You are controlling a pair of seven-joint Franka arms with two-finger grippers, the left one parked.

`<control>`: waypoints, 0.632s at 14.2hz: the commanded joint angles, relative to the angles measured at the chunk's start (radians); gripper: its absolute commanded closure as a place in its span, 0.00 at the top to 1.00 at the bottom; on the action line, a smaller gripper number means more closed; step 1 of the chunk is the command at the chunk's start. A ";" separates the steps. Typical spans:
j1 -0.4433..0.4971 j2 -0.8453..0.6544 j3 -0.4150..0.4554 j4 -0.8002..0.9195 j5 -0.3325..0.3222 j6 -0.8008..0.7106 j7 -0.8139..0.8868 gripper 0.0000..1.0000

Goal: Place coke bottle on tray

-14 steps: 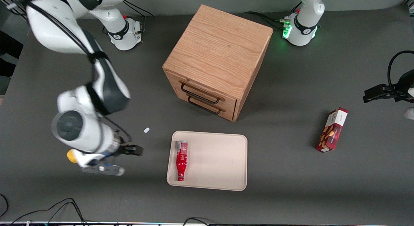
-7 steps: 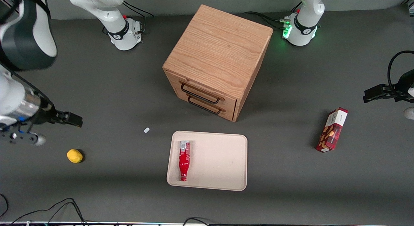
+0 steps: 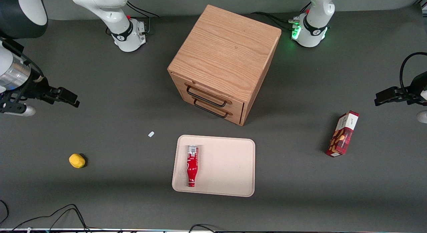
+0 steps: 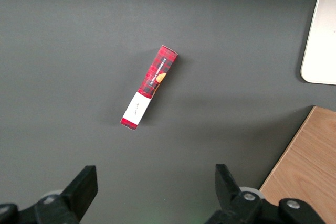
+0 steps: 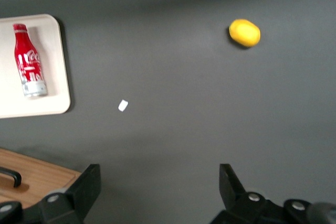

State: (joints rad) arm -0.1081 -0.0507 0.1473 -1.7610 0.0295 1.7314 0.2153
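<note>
The coke bottle [image 3: 192,166], red with white script, lies on its side on the cream tray [image 3: 227,166], close to the tray's edge toward the working arm's end, cap pointing to the front camera. It also shows in the right wrist view [image 5: 29,60] on the tray [image 5: 16,106]. My right gripper [image 3: 68,98] is open and empty, high above the table at the working arm's end, well away from the tray. In the right wrist view the gripper [image 5: 160,184] hangs over bare table.
A wooden two-drawer cabinet [image 3: 225,62] stands farther from the front camera than the tray. A yellow lemon-like object [image 3: 76,160] and a small white scrap [image 3: 151,134] lie on the table. A red snack box [image 3: 343,134] lies toward the parked arm's end.
My right gripper has drawn away from the tray toward the working arm's end and risen, uncovering the yellow object. The bottle rolled slightly farther onto the tray.
</note>
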 commanded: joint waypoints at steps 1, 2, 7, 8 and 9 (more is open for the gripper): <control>-0.005 -0.119 0.000 -0.132 0.032 0.034 -0.071 1.00; -0.005 -0.135 0.003 -0.136 0.032 0.027 -0.079 1.00; 0.002 -0.124 0.011 -0.107 0.020 -0.021 -0.085 1.00; 0.002 -0.120 0.011 -0.097 0.021 -0.023 -0.083 1.00; -0.002 -0.118 0.006 -0.089 0.024 -0.036 -0.070 1.00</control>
State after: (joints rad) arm -0.1067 -0.1643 0.1583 -1.8657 0.0351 1.7205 0.1543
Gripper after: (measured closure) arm 0.000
